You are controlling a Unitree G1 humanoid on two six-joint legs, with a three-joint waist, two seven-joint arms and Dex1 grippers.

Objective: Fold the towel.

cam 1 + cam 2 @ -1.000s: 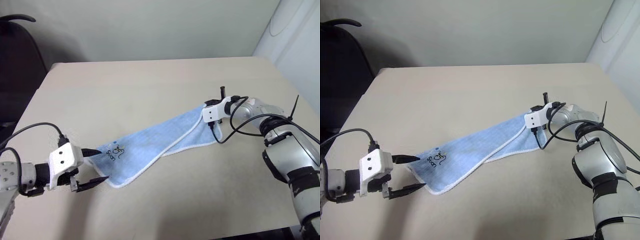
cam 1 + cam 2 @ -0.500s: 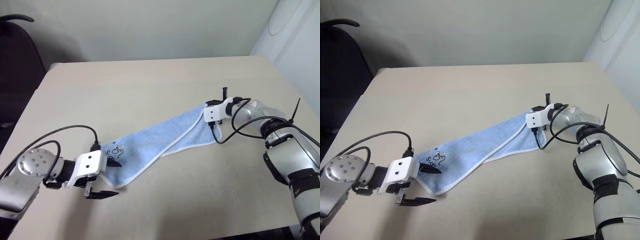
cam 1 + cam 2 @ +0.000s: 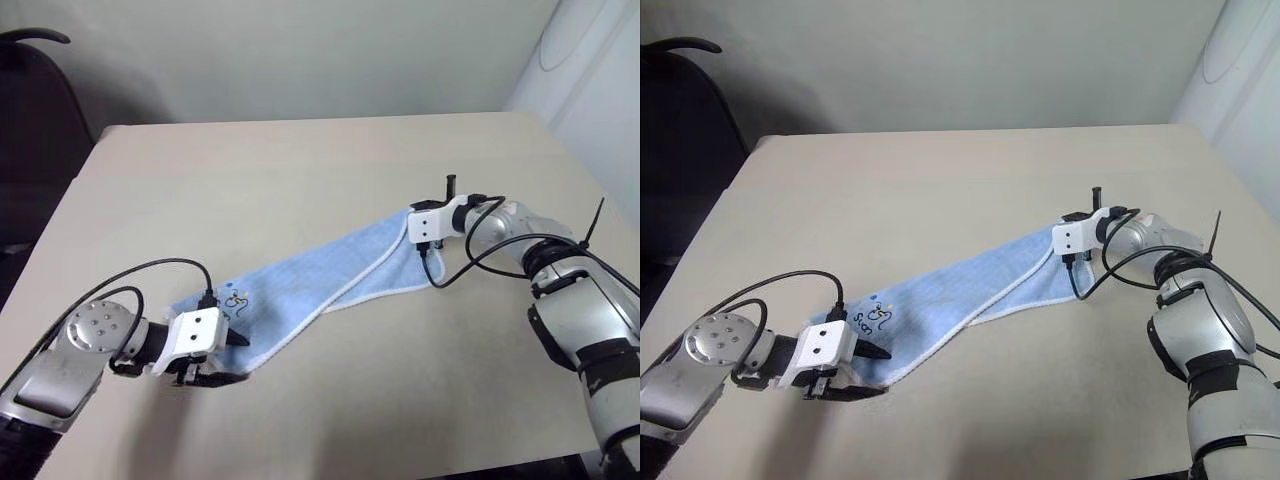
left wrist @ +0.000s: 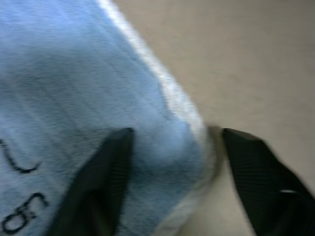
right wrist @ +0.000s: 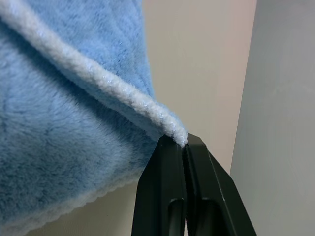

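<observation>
Right fingers: pressed together on the white-edged corner of the towel (image 5: 74,123), pinching it; the right gripper (image 3: 432,226) holds that corner just above the desk (image 3: 300,170).
Left fingers: part-spread around the towel's near corner; one finger (image 4: 106,182) lies on the blue cloth by the dark lettering, the other sits just off the white edge; the frames do not show whether they grip it.
Left gripper (image 3: 855,368): low at the desk surface, at the logo (image 3: 873,316) corner.
Towel: stretched as a long diagonal band between the two grippers, folded along its length, mostly resting on the desk, right end raised.
Desk: beige; a dark chair (image 3: 35,110) stands beyond its far left corner.
</observation>
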